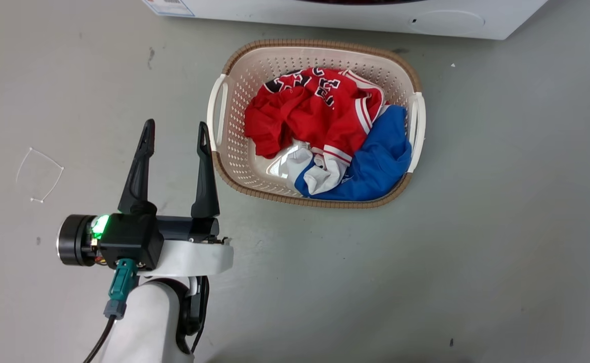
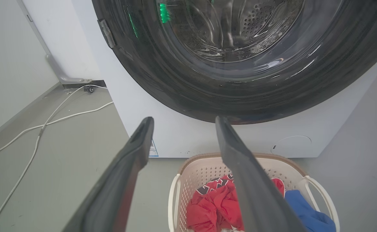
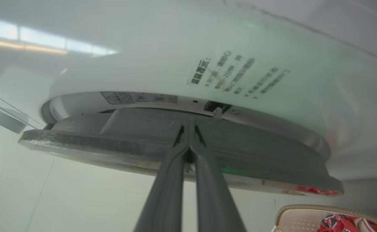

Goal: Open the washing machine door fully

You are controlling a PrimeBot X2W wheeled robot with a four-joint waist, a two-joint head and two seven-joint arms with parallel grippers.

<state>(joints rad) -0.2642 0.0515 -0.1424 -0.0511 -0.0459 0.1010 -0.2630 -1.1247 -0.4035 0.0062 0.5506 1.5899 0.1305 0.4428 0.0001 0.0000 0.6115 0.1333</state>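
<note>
Two claws are in view. The left claw (image 1: 176,125) is released, its two fingers spread wide with nothing between them. The right claw (image 3: 188,127) is clenched, its fingers drawn together. Their tips lie at the rim of the one washing machine door (image 3: 127,141). Whether they pinch that rim is hard to make out.

From the right claw the door is seen edge-on, directly ahead of the tips. A narrow gap separates it from the white front of the single washing machine (image 2: 175,135), and one latch slot (image 3: 217,107) shows in that gap. The printed lettering beyond is blurred.

Ahead of the left claw and above it, the glossy black door is cut off at the top. One hinge (image 2: 106,32) sits at its left.

One laundry basket (image 1: 234,151) stands just right of the left claw. It holds three garments: a red jersey (image 1: 305,111), a blue one (image 1: 380,161) and a white one (image 1: 300,169), the last two partly buried. Two white cables (image 2: 46,124) trail off to the left.
</note>
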